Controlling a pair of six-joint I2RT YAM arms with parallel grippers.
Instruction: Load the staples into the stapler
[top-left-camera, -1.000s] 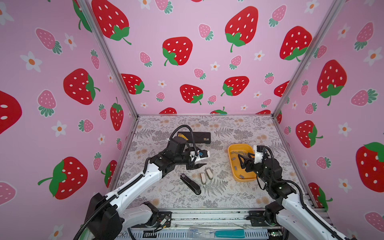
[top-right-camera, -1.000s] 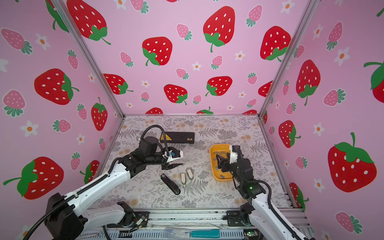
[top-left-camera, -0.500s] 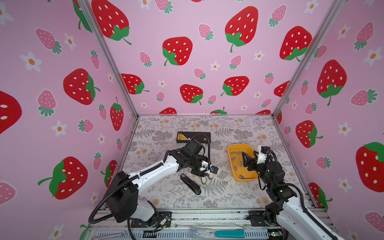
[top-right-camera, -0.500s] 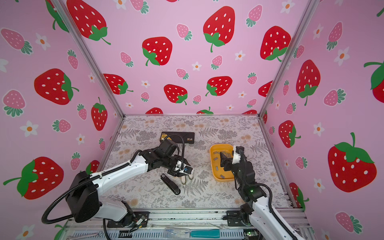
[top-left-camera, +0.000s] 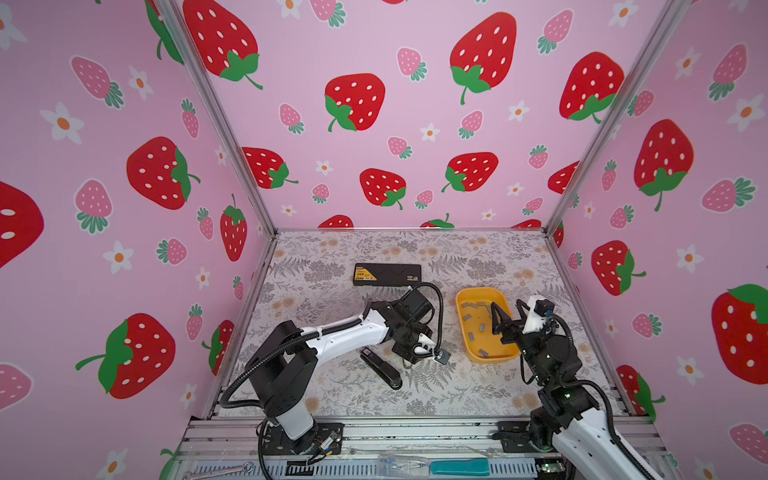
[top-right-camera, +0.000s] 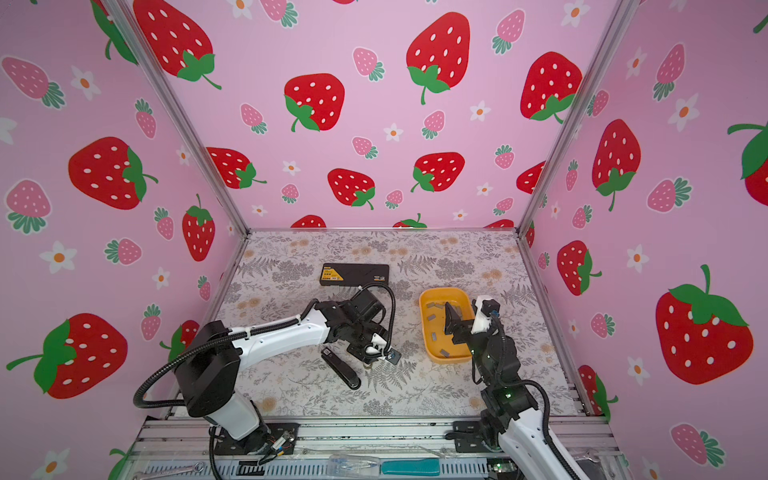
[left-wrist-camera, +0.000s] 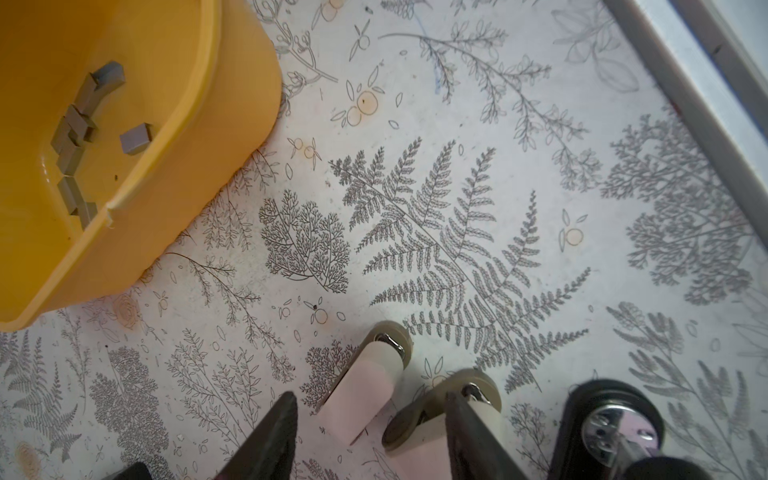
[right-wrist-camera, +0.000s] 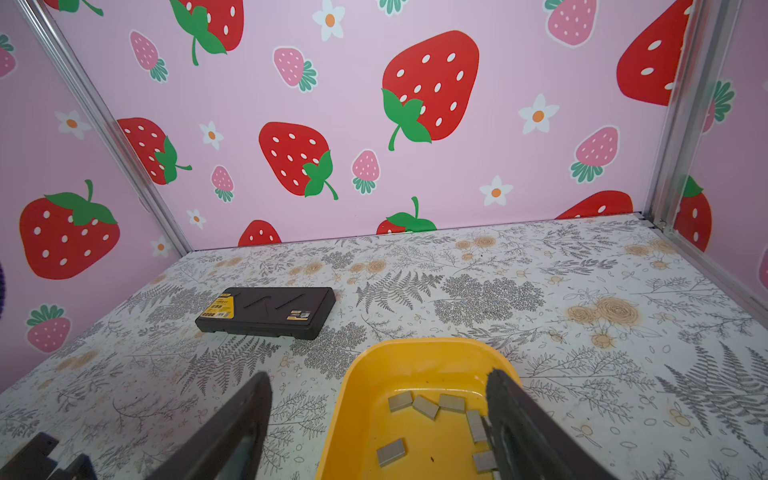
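Two small whitish staplers lie side by side on the fern-print mat. My left gripper (left-wrist-camera: 370, 440) is open low over them. One stapler (left-wrist-camera: 365, 382) lies in the gap between the fingers without touching either. The other stapler (left-wrist-camera: 432, 424) sits under one black finger (left-wrist-camera: 469, 436). In both top views the left gripper (top-left-camera: 413, 357) (top-right-camera: 368, 358) hides them almost fully. Grey staples (right-wrist-camera: 424, 405) (top-left-camera: 478, 320) lie loose in a yellow tray (right-wrist-camera: 353, 390) (top-left-camera: 461, 307) (top-right-camera: 426, 303). My right gripper (right-wrist-camera: 378, 376) (top-left-camera: 509, 316) hangs wide open over the tray, holding nothing.
A long black stapler (top-left-camera: 380, 368) (top-right-camera: 340, 368) lies just left of the left gripper; its rounded end (left-wrist-camera: 611, 424) shows beside the fingers. A flat black case (top-left-camera: 386, 274) (right-wrist-camera: 266, 311) lies toward the back. The yellow tray's near corner (left-wrist-camera: 174, 174) is close. The front rail (top-left-camera: 415, 436) holds tools.
The left arm swung right and toward the front, then came down over the two small staplers, which showed uncovered before. The right gripper's jaws spread wider above the tray.
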